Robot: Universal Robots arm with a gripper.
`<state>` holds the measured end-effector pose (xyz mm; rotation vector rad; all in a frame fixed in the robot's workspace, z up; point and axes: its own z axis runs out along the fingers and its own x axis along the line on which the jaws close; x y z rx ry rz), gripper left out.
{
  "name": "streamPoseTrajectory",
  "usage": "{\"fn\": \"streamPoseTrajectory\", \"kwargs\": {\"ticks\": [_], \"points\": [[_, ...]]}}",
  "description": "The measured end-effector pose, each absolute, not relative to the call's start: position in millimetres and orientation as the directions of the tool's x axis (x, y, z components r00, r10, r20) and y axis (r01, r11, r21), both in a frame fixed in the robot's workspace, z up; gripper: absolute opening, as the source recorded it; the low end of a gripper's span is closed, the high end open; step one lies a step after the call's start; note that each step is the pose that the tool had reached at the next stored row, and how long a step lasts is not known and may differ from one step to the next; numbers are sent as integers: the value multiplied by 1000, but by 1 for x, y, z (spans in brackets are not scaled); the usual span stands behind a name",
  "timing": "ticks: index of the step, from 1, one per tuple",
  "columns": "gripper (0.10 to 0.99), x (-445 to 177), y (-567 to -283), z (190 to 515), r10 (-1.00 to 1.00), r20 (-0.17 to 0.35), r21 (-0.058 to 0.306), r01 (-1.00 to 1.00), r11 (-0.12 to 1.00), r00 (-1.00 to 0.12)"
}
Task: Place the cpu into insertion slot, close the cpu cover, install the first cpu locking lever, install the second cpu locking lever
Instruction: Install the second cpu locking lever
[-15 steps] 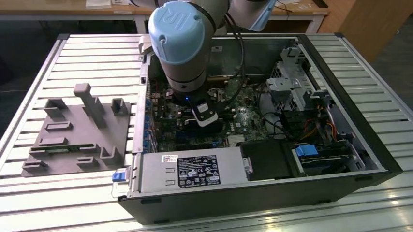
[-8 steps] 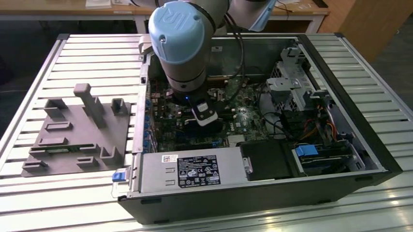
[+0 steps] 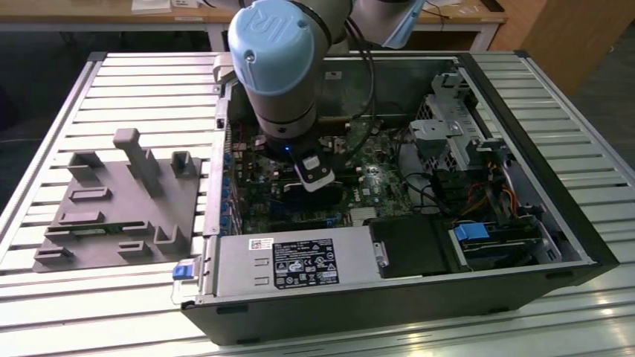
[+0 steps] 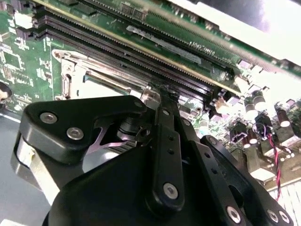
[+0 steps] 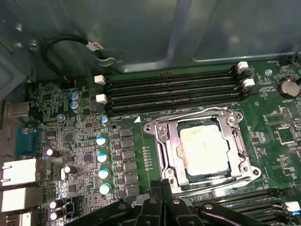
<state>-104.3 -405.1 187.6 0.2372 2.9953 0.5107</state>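
An open computer case (image 3: 417, 245) lies on a slatted table (image 3: 119, 89), and the arm reaches down into it over the green motherboard (image 5: 80, 127). The cpu (image 5: 203, 149) sits in the insertion slot (image 5: 162, 129) with the cpu cover (image 5: 175, 147) closed flat around it. The gripper (image 5: 162, 189) hovers just beside the slot's edge, its fingers (image 4: 165, 101) pressed together with nothing between them.
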Motion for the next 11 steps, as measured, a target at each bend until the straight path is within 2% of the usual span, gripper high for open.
{"fn": "streamPoseTrajectory", "kwargs": {"ticks": [11], "points": [[106, -104, -405, 202, 168, -66, 334, 137, 933, -984]]}}
